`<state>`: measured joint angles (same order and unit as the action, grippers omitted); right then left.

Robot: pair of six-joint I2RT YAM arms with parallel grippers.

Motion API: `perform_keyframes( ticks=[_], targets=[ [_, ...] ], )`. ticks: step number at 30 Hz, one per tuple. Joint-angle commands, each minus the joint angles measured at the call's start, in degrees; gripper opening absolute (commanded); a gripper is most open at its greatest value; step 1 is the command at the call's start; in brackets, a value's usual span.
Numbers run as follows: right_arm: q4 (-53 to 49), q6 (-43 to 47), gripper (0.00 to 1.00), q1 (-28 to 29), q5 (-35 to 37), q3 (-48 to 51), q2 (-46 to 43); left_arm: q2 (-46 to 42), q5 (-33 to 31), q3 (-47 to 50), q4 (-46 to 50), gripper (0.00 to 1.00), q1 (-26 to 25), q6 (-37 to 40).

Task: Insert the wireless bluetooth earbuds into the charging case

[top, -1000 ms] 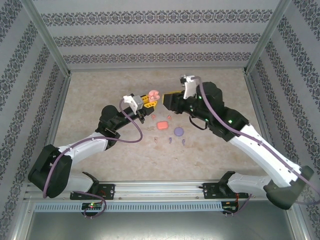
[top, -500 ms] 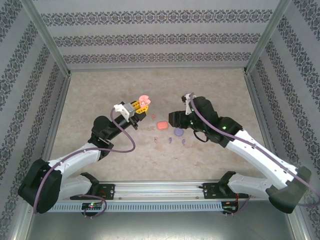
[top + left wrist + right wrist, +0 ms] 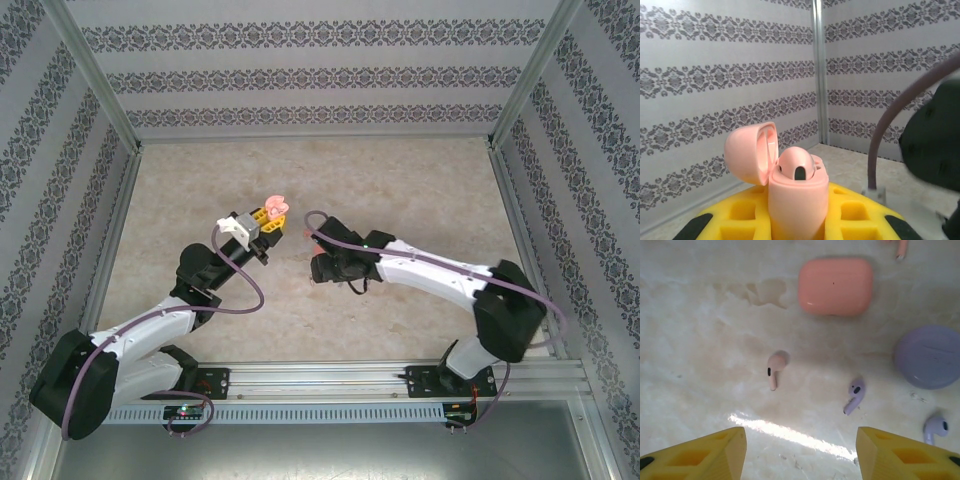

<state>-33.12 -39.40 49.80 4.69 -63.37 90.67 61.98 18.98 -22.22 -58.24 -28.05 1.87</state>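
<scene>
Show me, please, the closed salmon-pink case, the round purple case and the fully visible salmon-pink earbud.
Closed salmon-pink case (image 3: 835, 286), right wrist view, lid.
Round purple case (image 3: 927, 357), right wrist view, top.
Salmon-pink earbud (image 3: 775, 363), right wrist view, head.

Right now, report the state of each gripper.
Left gripper: shut on the open pink charging case.
Right gripper: open, holding nothing, above a pink earbud.

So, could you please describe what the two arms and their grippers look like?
The left arm and right arm have white links and black joints, each trailing a looping purple cable. The left gripper and right gripper have yellow fingers with square recesses.
</scene>
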Motion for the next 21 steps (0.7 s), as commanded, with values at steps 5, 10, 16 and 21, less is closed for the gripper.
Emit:
perform_keyframes(
  ticks=[5, 10, 16, 21],
  targets=[
    [-1.5, -4.7, 0.58, 2.3, 1.6, -8.8, 10.9, 0.4, -1.5, 0.8, -8.0, 0.0, 2.5, -3.0],
    [-2.5, -6.5, 0.56, 2.8, 2.4, -12.1, 16.5, 0.9, -2.3, 0.9, -10.3, 0.0, 4.3, -4.6],
    [-3.6, -8.6, 0.52, 2.8, 3.8, -13.5, 20.0, 1.2, -2.5, 1.1, -12.4, 0.0, 6.5, -6.5],
    [-4.3, -9.3, 0.49, 2.8, 4.3, -14.6, 22.1, 1.9, -2.4, 1.2, -13.3, 0.0, 7.1, -7.1]
  ],
)
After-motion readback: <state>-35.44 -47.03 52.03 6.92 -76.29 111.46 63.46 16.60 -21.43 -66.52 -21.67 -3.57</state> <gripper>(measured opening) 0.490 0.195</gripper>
